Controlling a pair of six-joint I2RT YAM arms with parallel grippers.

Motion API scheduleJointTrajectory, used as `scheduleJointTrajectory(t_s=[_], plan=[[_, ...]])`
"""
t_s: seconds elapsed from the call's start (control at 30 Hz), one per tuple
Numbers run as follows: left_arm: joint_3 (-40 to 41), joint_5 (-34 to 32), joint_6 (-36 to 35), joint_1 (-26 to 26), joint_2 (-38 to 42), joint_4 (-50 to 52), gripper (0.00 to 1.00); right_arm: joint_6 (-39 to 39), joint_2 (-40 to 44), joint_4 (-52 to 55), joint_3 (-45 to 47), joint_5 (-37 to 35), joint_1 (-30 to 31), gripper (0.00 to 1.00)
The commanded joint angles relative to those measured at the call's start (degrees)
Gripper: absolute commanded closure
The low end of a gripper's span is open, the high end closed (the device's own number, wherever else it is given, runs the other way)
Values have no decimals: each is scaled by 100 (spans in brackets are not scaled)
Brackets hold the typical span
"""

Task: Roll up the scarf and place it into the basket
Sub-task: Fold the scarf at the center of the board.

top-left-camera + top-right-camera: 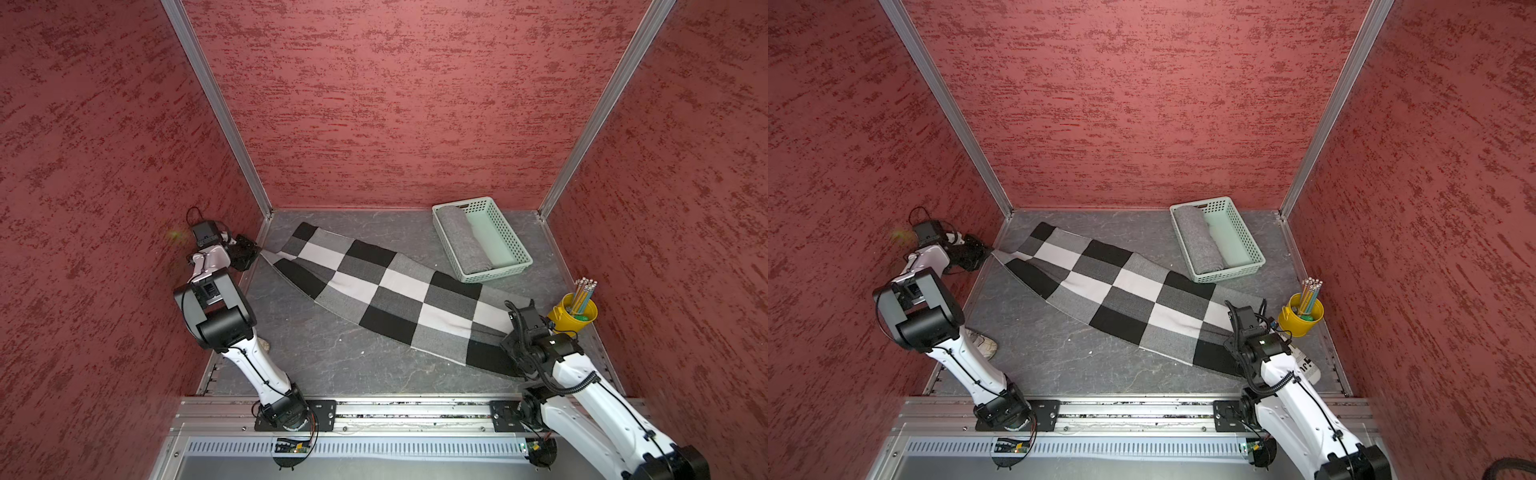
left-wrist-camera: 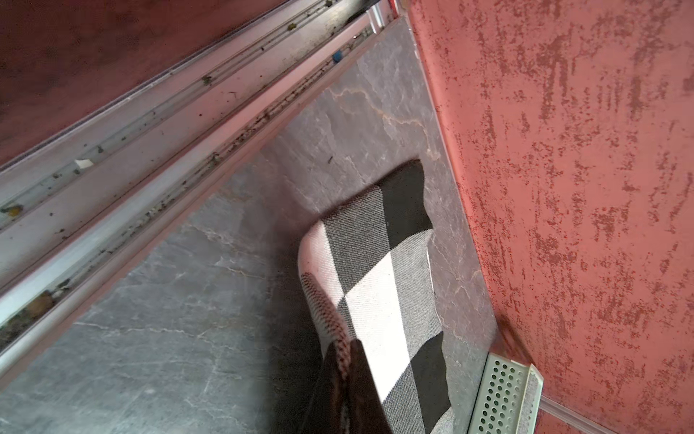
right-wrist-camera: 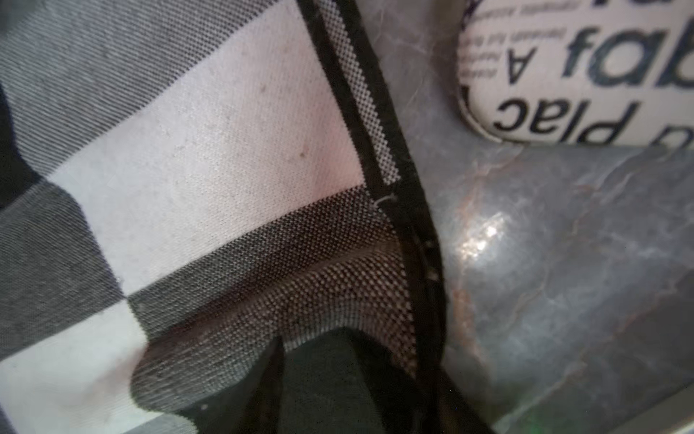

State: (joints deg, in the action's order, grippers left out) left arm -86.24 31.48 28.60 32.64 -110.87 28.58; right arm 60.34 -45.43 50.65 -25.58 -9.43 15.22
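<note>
Across bench (image 1: 316,353), holds checkered scarf (image 1: 374,286) stretched flat for rolling; clenches left hand (image 2: 347,353) on raised corner at left end; cannot tell grip of right hand (image 1: 512,341) at near end; has basket (image 1: 507,237) just beside scarf.

Scarf (image 1: 386,286): woven cloth, matt; the weave grain is plain in the right wrist view.
Basket (image 1: 510,232): pale mint plastic, smooth with a faint sheen, walls perforated.
Roll (image 1: 465,241) inside it: grey cloth, felt-like, fuzzy, matt.
Tabletop (image 1: 316,353): grey veined stone-look surface, smooth, semi-gloss; it shows a glare patch in the right wrist view.
Walls (image 1: 395,104): red, rough, plaster-like.
Frame rail (image 1: 415,409): bare silvery metal, dull shine.
Yellow cup (image 1: 568,320): glossy; plastic or painted metal, view too coarse to say.
Printed case (image 3: 582,75): white, smooth.
</note>
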Motion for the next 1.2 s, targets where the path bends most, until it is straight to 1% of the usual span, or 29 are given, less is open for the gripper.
scheduleJointTrajectory(t_s=[0.0, 0.07, 0.17, 0.23, 0.3, 0.37, 0.4, 0.47, 0.63, 0.7, 0.8, 0.9, 0.97, 1.03, 1.1, 1.17], plan=[[-365, -51, -203, -257, 445, -55, 100, -5, -37, 203, -721, -459, 140, 36], [-548, -88, -335, -490, 561, 156, 100, -234, -260, 233, -1161, -566, 242, 34], [-788, -125, -608, -1065, 768, 486, 100, -594, -664, 118, -1760, -766, 442, 29], [-803, -68, -764, -1577, 906, 607, 100, -907, -904, -142, -2092, -779, 464, 27], [-699, -53, -831, -2184, 1028, 636, 100, -1213, -1229, -195, -2456, -852, 464, 22], [-521, 91, -755, -2731, 1076, 523, 100, -1343, -1556, -17, -2738, -1023, 463, 17], [-405, 221, -674, -3019, 1098, 437, 100, -1414, -1616, -33, -2759, -1050, 464, 17], [-106, 375, -489, -3566, 1171, 123, 100, -1542, -1593, -291, -2740, -940, 464, 19], [270, 364, -236, -5079, 1267, -92, 100, -1882, -1704, -636, -3096, -830, 455, 25], [496, 352, -97, -5577, 1325, -117, 100, -2070, -1815, -775, -3225, -619, 455, 26], [1042, 370, 204, -6104, 1493, -387, 100, -2200, -1946, -1132, -3147, -74, 455, 30], [1728, 254, 525, -6525, 1551, -887, 100, -2164, -2118, -1724, -2845, 461, 521, 36], [2379, 263, 1006, -6639, 1450, -1534, 100, -2077, -2404, -1995, -2754, 392, 816, 36], [2944, 271, 1467, -6569, 1298, -2163, 100, -2002, -2732, -2201, -2724, 376, 1080, 37], [3371, 127, 1762, -6410, 1173, -2516, 100, -1943, -3085, -2299, -2728, 371, 1274, 40], [3775, 13, 2056, -6123, 1087, -2794, 100, -1913, -3336, -2301, -2729, 275, 1467, 40]])
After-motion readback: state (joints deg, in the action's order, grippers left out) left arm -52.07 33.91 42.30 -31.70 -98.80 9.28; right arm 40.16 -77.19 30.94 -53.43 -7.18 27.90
